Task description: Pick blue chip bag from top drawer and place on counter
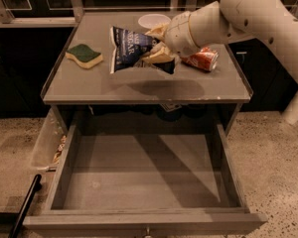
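The blue chip bag (131, 48), crinkled navy foil with white lettering, is held in the air just above the middle of the counter (89, 86). My gripper (156, 46) comes in from the upper right on a white arm and is shut on the bag's right end, its tan fingers (160, 56) pinching the foil. The bag casts a shadow on the counter below it. The top drawer (144, 177) is pulled wide open under the counter and its flat grey bottom is bare.
A green sponge (84, 55) lies at the counter's left. A white bowl (154, 20) sits at the back, partly behind my arm. A red soda can (202, 59) lies on its side at the right. A narrow clear bin (48, 142) hangs left of the drawer.
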You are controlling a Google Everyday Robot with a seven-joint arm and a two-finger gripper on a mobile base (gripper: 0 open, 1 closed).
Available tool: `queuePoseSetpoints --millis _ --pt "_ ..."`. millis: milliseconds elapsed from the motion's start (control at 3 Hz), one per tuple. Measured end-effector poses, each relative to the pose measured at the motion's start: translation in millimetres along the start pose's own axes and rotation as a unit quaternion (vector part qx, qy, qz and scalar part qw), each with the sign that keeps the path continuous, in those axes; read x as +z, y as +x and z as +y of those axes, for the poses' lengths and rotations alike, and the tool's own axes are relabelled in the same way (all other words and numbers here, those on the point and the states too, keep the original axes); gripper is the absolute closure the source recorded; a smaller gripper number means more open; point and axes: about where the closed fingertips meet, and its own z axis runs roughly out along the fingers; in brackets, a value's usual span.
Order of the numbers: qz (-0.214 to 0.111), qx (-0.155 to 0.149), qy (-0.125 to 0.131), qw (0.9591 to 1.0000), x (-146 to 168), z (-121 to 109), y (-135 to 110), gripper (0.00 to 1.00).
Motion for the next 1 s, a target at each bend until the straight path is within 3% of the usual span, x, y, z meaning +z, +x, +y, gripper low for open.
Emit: queuePoseSetpoints --millis 1000 --pt "-0.004 0.065 0.008 0.9978 40 -35 60 1.00"
